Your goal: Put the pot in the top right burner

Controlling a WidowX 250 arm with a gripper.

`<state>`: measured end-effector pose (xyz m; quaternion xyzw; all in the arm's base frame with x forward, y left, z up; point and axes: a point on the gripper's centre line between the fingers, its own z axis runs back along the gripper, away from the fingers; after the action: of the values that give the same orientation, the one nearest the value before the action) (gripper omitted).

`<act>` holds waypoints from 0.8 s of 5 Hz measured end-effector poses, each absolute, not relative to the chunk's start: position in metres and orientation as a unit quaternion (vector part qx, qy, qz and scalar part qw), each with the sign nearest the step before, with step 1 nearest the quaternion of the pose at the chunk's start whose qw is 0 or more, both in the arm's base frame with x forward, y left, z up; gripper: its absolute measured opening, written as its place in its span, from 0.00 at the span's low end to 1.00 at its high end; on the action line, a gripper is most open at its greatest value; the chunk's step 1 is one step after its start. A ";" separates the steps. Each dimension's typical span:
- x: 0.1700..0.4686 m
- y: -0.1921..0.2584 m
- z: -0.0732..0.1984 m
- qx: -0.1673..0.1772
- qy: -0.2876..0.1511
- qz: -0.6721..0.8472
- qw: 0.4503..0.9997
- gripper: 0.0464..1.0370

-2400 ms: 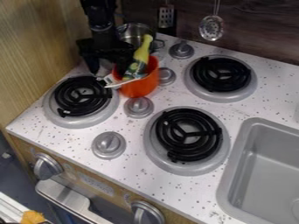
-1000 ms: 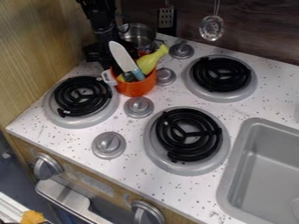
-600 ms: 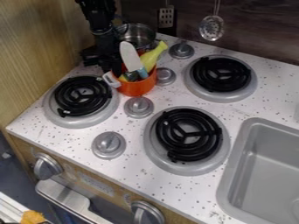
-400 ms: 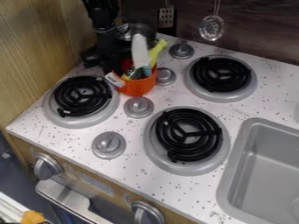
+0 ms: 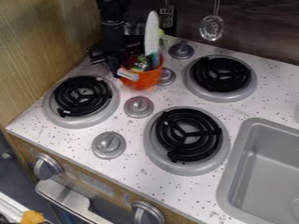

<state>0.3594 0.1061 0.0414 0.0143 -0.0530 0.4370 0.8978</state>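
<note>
The jaws (wide or narrow, I can't tell) are at the orange pot point(image 5: 148, 79).

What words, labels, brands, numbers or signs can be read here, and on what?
No text can be read.
Front panel, between the knobs: faint marks, too small to read.
White handle of the orange pot: greyish marks, cannot tell whether print.

No text, number or sign can be read. Below the counter's point(image 5: 134, 138) front edge, the wooden panel point(image 5: 178, 217) has faint marks point(image 5: 96, 183) between its 2 knobs point(image 5: 46, 166), too blurred to make out.
</note>
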 end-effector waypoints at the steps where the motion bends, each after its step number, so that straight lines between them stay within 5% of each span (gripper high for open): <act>1: 0.355 0.095 0.046 0.009 -0.062 0.456 0.888 0.03; 4: 0.352 0.068 0.055 -0.025 -0.068 0.443 0.894 0.03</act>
<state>0.3523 0.0676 0.0545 -0.0247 -0.0680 0.4427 0.8938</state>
